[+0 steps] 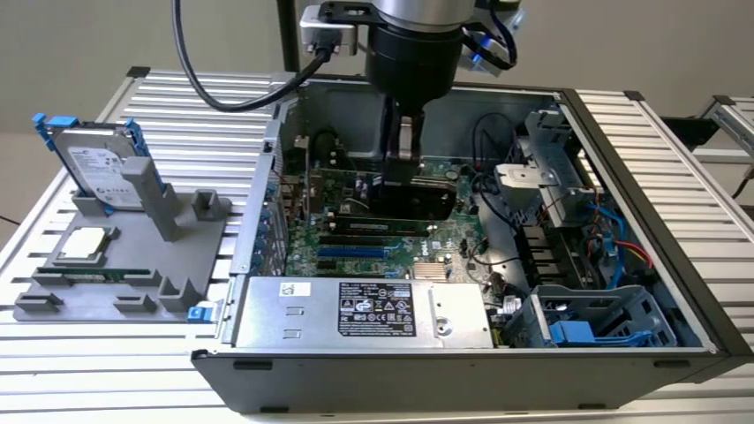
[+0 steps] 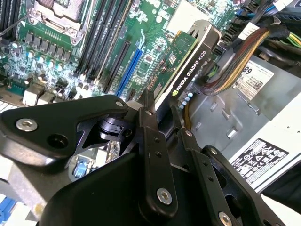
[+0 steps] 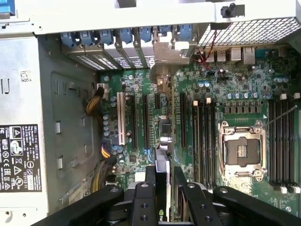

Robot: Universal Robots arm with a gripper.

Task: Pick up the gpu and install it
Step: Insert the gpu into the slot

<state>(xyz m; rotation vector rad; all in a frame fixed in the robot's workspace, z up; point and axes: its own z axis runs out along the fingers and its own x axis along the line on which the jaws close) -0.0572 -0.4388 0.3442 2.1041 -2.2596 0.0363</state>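
The gpu stands on edge inside the open computer case, over the motherboard's expansion slots. My gripper reaches straight down from above and is shut on the card's upper edge. In the second wrist view the gpu shows its green board and black cover running away from the gripper, clamped between the black fingers. In the first wrist view the gpu is seen edge-on between the gripper fingers, lined up along the slots. Whether it is seated in a slot I cannot tell.
A grey fixture at the exterior view's left holds a silver hard drive with blue rails, a processor chip and a memory stick. Inside the case are a power supply, cable bundles, a drive cage and the processor socket.
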